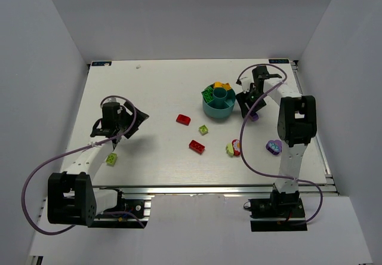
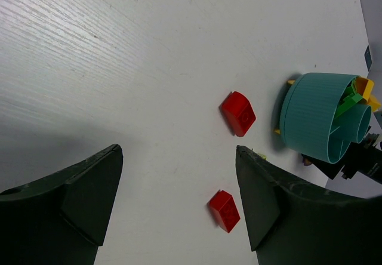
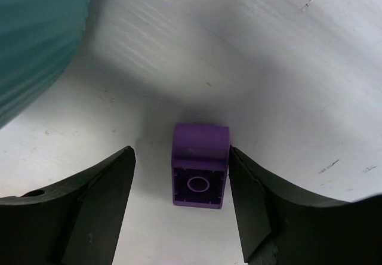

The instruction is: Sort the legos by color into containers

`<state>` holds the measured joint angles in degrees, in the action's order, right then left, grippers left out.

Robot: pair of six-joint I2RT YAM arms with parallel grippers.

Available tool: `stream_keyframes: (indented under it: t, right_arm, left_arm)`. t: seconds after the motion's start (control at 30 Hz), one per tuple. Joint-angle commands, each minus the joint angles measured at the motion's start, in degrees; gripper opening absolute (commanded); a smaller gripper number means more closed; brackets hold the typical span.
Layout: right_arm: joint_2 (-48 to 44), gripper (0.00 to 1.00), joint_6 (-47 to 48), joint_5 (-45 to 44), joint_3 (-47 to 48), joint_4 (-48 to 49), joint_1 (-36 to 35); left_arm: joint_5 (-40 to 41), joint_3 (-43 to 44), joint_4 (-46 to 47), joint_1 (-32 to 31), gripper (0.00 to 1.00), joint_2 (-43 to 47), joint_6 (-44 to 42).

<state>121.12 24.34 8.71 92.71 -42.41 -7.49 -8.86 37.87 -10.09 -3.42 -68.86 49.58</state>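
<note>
White table (image 1: 149,92), grey walls on three sides; teal bowl (image 1: 218,104) right of centre, green and yellow legos (image 1: 215,88) lodged in its far wedges. Right gripper (image 3: 180,157) just beside bowl, jaws apart and low over table, one purple brick (image 3: 200,163) lying between them, hollow underside toward wrist camera. Left gripper (image 2: 178,151) parted and empty at left side. Loose on table: red brick (image 1: 183,119), second red brick (image 1: 197,147), lime brick (image 1: 111,159) near left arm, further purple piece (image 1: 274,147) beside right arm.
</note>
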Motion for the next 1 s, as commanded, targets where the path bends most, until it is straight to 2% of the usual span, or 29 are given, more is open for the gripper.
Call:
stream_keyframes:
  t: [0.0, 0.13, 0.23, 0.33, 0.37, 0.43, 0.47, 0.53, 0.57, 0.63, 0.67, 0.73, 0.83, 0.97]
  right_arm:
    - [0.6, 0.68, -0.3, -2.2, 0.0, 1.3, 0.1]
    - [1.0, 0.66, 0.0, -3.5, -0.3, 1.6, -0.1]
    - [0.8, 0.60, 0.4, -4.1, -0.9, 2.2, -0.1]
    - [-0.4, 0.49, 0.4, -4.3, -2.3, 3.6, -0.2]
    - [-0.8, 0.43, 0.4, -4.3, -3.0, 3.8, -0.1]
    - [-1.8, 0.38, 0.4, -4.3, -3.7, 4.4, -0.1]
    - [-2.3, 0.32, 0.2, -4.1, -3.9, 4.6, 0.0]
    - [-4.0, 0.28, -0.1, -4.1, -4.9, 5.7, 0.1]
    - [-4.8, 0.20, -0.4, -3.9, -5.2, 6.2, 0.2]
    - [-7.6, 0.14, -1.2, -2.5, -5.3, 7.3, 1.0]
    - [-8.7, 0.07, -1.4, -0.9, -5.4, 8.0, 1.4]
    - [-12.4, 0.01, -0.4, 1.5, -6.2, 9.3, 1.9]
    - [-17.7, 0.00, 2.4, 7.9, -9.4, 13.1, 2.7]
    - [-24.2, 0.00, 5.2, 22.1, -15.4, 22.8, 3.2]
  left_arm:
    - [-0.7, -0.6, 1.0, 0.5, 0.85, 1.9, 0.1]
    - [-0.6, -1.3, 0.8, 0.7, 0.85, 2.9, -0.1]
    - [-0.7, -2.1, 1.0, 0.9, 0.86, 3.8, 0.2]
    - [-0.7, -3.0, 1.2, 0.9, 0.86, 4.7, 0.4]
    - [-0.7, -3.1, 1.1, 1.0, 0.86, 4.9, 0.4]
    - [-0.8, -3.4, 1.2, 1.0, 0.86, 5.2, 0.4]
    - [-0.9, -3.3, 1.1, 1.0, 0.86, 5.3, 0.3]
    - [-1.1, -3.2, 1.4, 1.0, 0.86, 5.6, 0.3]
    - [-1.3, -3.2, 1.6, 1.0, 0.86, 5.7, 0.1]
    - [-2.2, -3.0, 2.8, 1.0, 0.86, 6.5, -0.4]
    - [-2.6, -3.1, 3.5, 1.0, 0.86, 6.9, -0.5]
    - [-3.5, -3.2, 5.8, 1.0, 0.86, 7.7, -0.8]
    - [-4.4, -3.2, 8.1, 1.0, 0.86, 8.4, -1.1]
    - [-5.5, -2.9, 9.5, 1.0, 0.86, 8.0, -1.1]
